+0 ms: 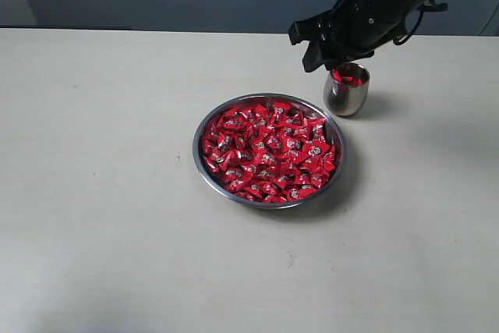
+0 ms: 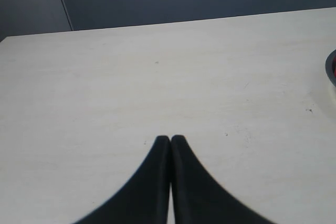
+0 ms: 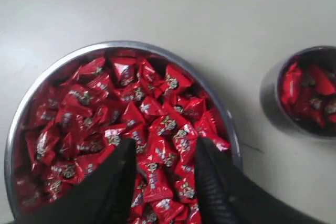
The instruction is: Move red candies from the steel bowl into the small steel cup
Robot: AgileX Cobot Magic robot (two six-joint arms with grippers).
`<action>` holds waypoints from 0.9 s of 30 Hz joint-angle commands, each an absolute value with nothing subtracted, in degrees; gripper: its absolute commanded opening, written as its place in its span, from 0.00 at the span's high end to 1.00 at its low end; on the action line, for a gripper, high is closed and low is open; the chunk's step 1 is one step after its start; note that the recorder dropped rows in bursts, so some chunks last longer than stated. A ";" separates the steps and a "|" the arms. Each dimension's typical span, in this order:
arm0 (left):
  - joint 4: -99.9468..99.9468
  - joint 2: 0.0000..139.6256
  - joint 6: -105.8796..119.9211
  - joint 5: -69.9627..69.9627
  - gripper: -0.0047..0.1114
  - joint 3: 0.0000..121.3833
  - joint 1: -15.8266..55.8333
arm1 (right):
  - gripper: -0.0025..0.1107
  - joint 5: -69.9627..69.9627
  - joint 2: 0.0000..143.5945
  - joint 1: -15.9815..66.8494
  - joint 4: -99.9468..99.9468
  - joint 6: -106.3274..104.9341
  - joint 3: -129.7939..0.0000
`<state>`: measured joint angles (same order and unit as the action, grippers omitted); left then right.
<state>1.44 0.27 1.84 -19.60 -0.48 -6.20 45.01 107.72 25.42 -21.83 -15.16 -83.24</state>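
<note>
A pale bench (image 1: pixel 93 193) seen from in front and above; at its middle sits the steel bowl (image 1: pixel 196 150), wide and shallow, heaped with red candies (image 1: pixel 269 150); the wrappers lie every way, so the heap has no single long axis. Just beyond the bowl's far right rim, close to it though I cannot tell whether the two touch, stands the small steel cup (image 1: pixel 347 99), upright, with several red candies already inside.

The right tool (image 1: pixel 306 46) hovers in the air above the gap between the bowl's far rim and the cup, on a dark arm entering from the upper right; its wrist camera looks down between two black fingers (image 3: pixel 118 177) that stand well apart with nothing held between them, the candies seen in the gap lying below in the bowl; so this tool is released and empty. From it, the heap lies below and toward the camera's left, with the cup off to the other side.

The left tool (image 2: pixel 170 142) is clenched, its tips pressed together on nothing, over bare bench; only a sliver of the bowl's rim shows at the edge of its view. The right arm is plainly the nearer to both bowl and cup; the next pick likely needs a descent into the heap.
</note>
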 commanded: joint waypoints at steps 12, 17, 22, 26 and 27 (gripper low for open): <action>1.55 0.00 1.68 -19.14 0.96 0.00 -6.18 | 0.65 35.60 116.36 37.78 -20.57 -19.70 -86.89; 1.55 0.00 1.68 -19.14 0.96 0.00 -6.18 | 0.65 45.39 124.78 38.42 -18.45 -20.46 -99.27; 1.55 0.00 1.68 -19.14 0.96 0.00 -6.18 | 0.65 48.50 129.44 40.41 -15.15 -20.46 -104.62; 1.55 0.00 1.68 -19.14 0.96 0.00 -6.18 | 0.65 50.20 130.96 40.59 -13.29 -20.46 -105.45; 1.55 0.00 1.68 -19.14 0.96 0.00 -6.18 | 0.65 50.19 131.11 40.59 -13.13 -20.46 -105.45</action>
<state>1.44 0.27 1.84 -19.60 -0.48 -6.20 49.29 130.54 40.66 -14.43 -20.14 -104.89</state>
